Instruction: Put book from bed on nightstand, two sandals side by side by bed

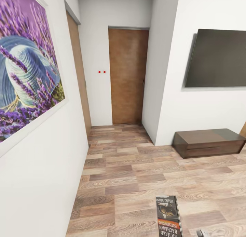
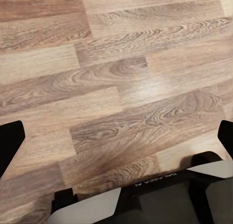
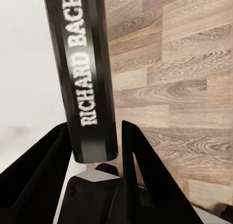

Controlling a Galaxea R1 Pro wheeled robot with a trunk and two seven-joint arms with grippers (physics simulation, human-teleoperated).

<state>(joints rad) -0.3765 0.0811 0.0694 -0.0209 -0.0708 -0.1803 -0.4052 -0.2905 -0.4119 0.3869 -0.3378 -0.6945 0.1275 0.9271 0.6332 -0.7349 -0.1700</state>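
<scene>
My right gripper [image 3: 92,151] clasps the book [image 3: 87,73], low centre of my head view; left gripper [image 2: 116,136] spread wide over floor [image 2: 116,64].

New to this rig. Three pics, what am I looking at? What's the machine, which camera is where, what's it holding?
It is a simulated wheeled robot with two arms, each ending in a two-finger gripper, driven remotely by a person.

The large picture is from the head camera, looking forward and down. It shows a hallway with a wood-plank floor, a brown door, a lavender painting on the left wall, a dark screen on the right wall and a low dark bench under it. The book shows at the bottom edge.

The other two pictures come from cameras near each gripper, looking along its fingers. In the right one, the right gripper has its black fingers on either side of the book's spine, lettered "RICHARD BACH...", so it appears to be carrying it. In the left one, the left gripper is spread wide over bare floor, holding nothing.
</scene>
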